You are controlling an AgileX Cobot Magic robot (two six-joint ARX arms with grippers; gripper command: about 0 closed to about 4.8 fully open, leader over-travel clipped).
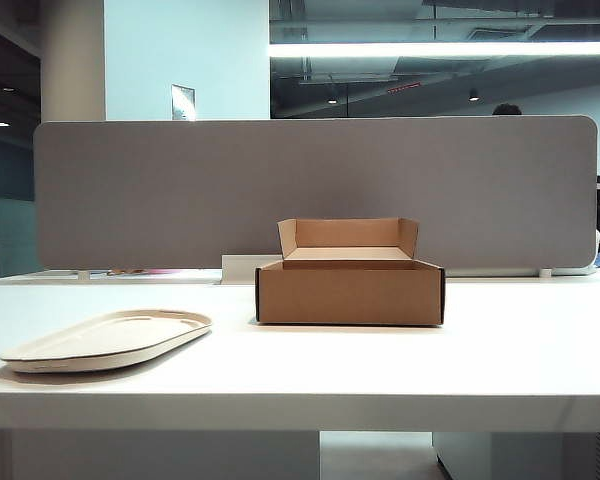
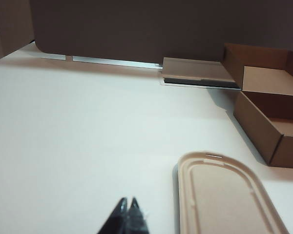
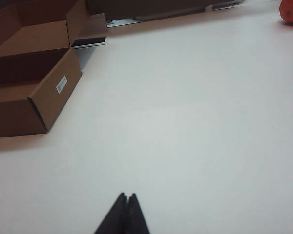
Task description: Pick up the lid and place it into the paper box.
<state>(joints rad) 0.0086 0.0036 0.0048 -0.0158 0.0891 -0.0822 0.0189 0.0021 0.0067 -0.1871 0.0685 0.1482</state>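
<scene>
A: Where is the lid [image 1: 108,338] sitting?

B: Flat on the white bench [image 1: 380,360], toward the front-left corner, rim side up. The left wrist view shows its rounded end [image 2: 219,195] with bare bench all around it.

A: And the paper box [image 1: 350,285]?

B: Near the middle of the bench, closer to the back edge, open on top, with its back flap upright and 2 side tabs standing (dark edges show at the front corners). It is well apart from the lid, with bare bench between them. Behind it runs a grey divider panel [image 1: 180,190] along the back edge.

A: The grippers?

B: Neither appears in the exterior view. The left gripper [image 2: 127,204] hangs above bare bench just beside the lid, touching nothing, its fingers pressed together into 1 dark point. The right gripper [image 3: 126,197] is over open bench on the box's other side [image 3: 34,83], fingers likewise pressed together and holding nothing.

A: Anything else?

B: An orange-red object [image 3: 292,10] at the far edge of the right wrist view; too little shows to name it.
</scene>
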